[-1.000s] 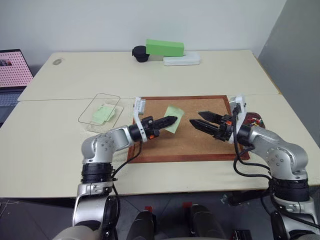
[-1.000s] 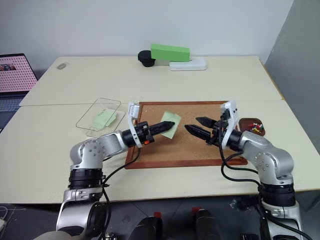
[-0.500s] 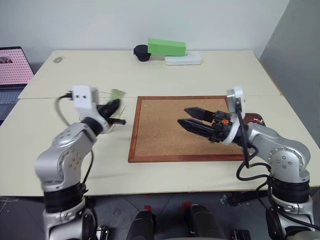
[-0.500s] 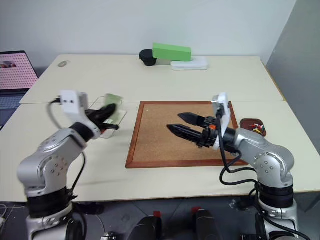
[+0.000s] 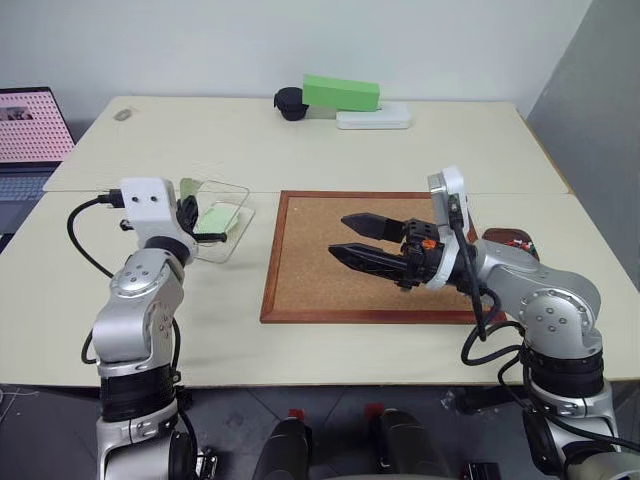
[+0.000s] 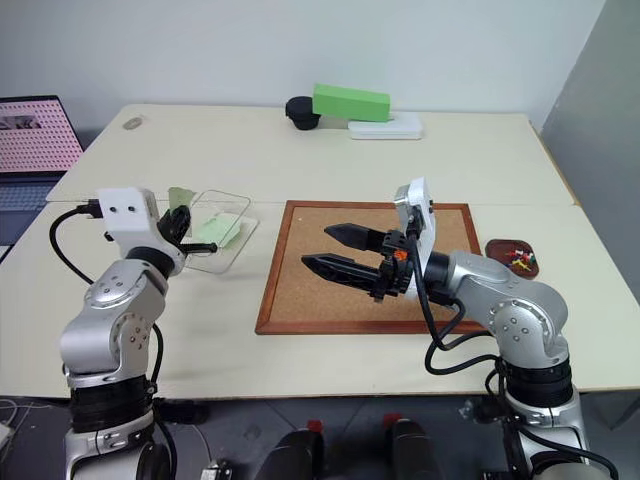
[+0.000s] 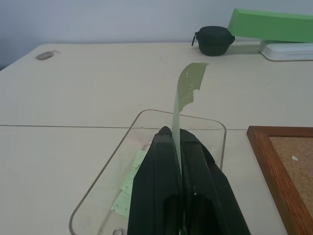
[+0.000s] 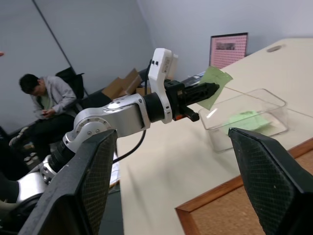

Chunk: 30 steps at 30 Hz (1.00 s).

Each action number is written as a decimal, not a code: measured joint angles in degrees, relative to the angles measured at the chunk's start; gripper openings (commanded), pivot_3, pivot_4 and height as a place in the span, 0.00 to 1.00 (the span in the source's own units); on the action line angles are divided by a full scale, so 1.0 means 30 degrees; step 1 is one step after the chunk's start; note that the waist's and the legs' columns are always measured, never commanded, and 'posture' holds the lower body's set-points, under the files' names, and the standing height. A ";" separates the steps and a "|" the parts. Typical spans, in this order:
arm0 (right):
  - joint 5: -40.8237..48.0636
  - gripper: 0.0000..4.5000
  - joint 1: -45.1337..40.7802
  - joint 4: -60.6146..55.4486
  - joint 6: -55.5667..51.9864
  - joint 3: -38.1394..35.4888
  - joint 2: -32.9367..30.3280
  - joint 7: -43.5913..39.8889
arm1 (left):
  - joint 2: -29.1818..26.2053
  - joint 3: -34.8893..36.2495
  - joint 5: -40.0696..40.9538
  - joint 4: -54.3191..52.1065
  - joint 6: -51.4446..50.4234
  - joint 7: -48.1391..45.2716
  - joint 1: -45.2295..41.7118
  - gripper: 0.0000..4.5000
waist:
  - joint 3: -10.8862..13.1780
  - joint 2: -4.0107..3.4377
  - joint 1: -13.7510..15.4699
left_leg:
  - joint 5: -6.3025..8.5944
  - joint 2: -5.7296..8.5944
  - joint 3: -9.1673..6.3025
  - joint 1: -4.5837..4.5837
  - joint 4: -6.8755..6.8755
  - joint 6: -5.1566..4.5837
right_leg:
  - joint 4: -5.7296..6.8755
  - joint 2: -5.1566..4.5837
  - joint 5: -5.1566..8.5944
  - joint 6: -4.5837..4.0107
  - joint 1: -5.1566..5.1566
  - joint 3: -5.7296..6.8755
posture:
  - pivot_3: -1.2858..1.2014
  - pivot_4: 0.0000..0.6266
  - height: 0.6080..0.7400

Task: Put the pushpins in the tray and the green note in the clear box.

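My left gripper (image 5: 193,214) is shut on the green note (image 7: 188,87), which stands upright from its fingertips over the near end of the clear box (image 5: 236,200). Another pale green slip (image 5: 215,218) lies inside that box. The right wrist view shows the held green note (image 8: 215,78) above the clear box (image 8: 254,105). My right gripper (image 5: 340,236) hovers open and empty above the corkboard, pointing left. The small reddish-brown tray (image 6: 512,257) sits by the board's right edge with pushpins (image 6: 518,259) in it, partly behind my right arm.
A wood-framed corkboard (image 5: 310,270) lies at the table's centre. At the back stand a bright green block (image 5: 342,93), a white flat box (image 5: 372,118) and a black object (image 5: 291,102). A laptop (image 5: 30,125) sits far left. A person (image 8: 44,98) sits off to my left.
My left arm swung left off the corkboard, carrying the green note to the clear box, and the wrist rolled so the note stands upright. My right gripper shifted left over the board, still open.
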<state>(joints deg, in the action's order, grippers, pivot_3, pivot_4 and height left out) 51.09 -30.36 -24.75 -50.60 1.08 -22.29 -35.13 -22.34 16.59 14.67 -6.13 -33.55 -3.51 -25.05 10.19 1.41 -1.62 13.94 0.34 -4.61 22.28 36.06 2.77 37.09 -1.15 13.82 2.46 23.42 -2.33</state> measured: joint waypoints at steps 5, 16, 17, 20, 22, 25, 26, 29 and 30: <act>-0.5483 0.86 0.0169 0.1328 0.3448 0.2829 -0.1464 -0.0321 | 0.0023 -0.0227 -0.0431 0.2999 0.1697 -0.0314 -0.1152 0.27 | 0.0001 0.0003 -0.0022 | -0.0001 0.0002 0.0007 0.0001 0.0001 0.0002 | -0.0003 -0.0002 -0.0001 0.0003 0.0007 -0.0002 | 0.52 0.24 1.00; -0.7659 0.86 0.0132 0.2429 0.5320 0.3253 -0.0882 -0.0764 | 0.0671 -0.0569 -0.1124 0.6851 0.3568 -0.0058 -0.2813 0.74 | 0.0009 0.0017 -0.0009 | -0.0003 0.0008 -0.0013 0.0060 0.0008 0.0005 | 0.0000 -0.0014 -0.0061 -0.0091 0.0049 0.0010 | 0.52 0.24 1.00; -0.7673 0.86 0.0133 0.2429 0.5321 0.3237 -0.0886 -0.0781 | 0.0715 -0.0593 -0.1134 0.6904 0.3667 -0.0026 -0.2846 0.79 | 0.0009 0.0017 -0.0012 | -0.0003 0.0008 -0.0012 0.0060 0.0008 0.0005 | 0.0000 -0.0014 -0.0060 -0.0091 0.0049 0.0009 | 0.52 0.24 1.00; -0.7774 0.86 0.0134 0.2430 0.5312 0.3114 -0.0922 -0.0799 | 0.0849 -0.0760 -0.1131 0.6713 0.3797 -0.0192 -0.2813 0.88 | 0.0009 0.0018 -0.0014 | -0.0003 0.0006 -0.0017 0.0061 0.0009 0.0006 | 0.0005 -0.0014 -0.0061 -0.0093 0.0049 0.0012 | 0.52 0.24 1.00; -0.7782 0.86 0.0134 0.2426 0.5303 0.3059 -0.0933 -0.0792 | 0.0852 -0.0900 -0.1125 0.6374 0.3788 -0.0376 -0.2748 0.92 | 0.0009 0.0018 -0.0015 | -0.0003 0.0007 -0.0015 0.0060 0.0009 0.0006 | 0.0005 -0.0014 -0.0061 -0.0093 0.0049 0.0010 | 0.52 0.24 1.00; -0.7846 0.86 0.0438 0.2271 0.5128 0.2851 -0.1103 -0.0576 | 0.0324 -0.2061 -0.1119 0.2946 0.3509 -0.1932 -0.0989 0.92 | 0.0010 0.0019 -0.0062 | 0.0004 0.0004 -0.0011 0.0063 0.0006 0.0019 | 0.0009 -0.0028 -0.0063 -0.0095 0.0055 0.0002 | 0.52 0.24 1.00; -0.8174 0.86 0.0748 0.2241 0.5100 0.2756 -0.1138 -0.0160 | 0.0292 -0.2418 -0.1055 0.1706 0.3130 -0.2393 -0.0430 0.92 | 0.0010 0.0019 -0.0026 | 0.0004 0.0006 -0.0018 0.0067 0.0006 0.0021 | 0.0009 -0.0030 -0.0063 -0.0096 0.0055 0.0010 | 0.52 0.24 1.00; -0.9651 0.86 0.1695 0.2312 0.5346 0.2246 -0.0433 0.2081 | 0.0438 -0.3141 -0.0377 -0.1450 0.1887 -0.3054 0.1214 0.92 | 0.0005 0.0022 -0.0016 | 0.0007 -0.0003 -0.0013 0.0064 0.0011 0.0024 | 0.0021 -0.0043 -0.0062 -0.0095 0.0053 0.0000 | 0.52 0.24 1.00; -1.0696 0.86 0.2030 0.2604 0.5660 0.2225 -0.0122 0.3414 | 0.0652 -0.3817 -0.0161 -0.2523 0.1352 -0.3344 0.2008 0.92 | 0.0007 0.0019 -0.0012 | 0.0005 0.0010 -0.0009 0.0068 0.0012 0.0022 | 0.0025 -0.0053 -0.0064 -0.0091 0.0059 -0.0006 | 0.52 0.24 1.00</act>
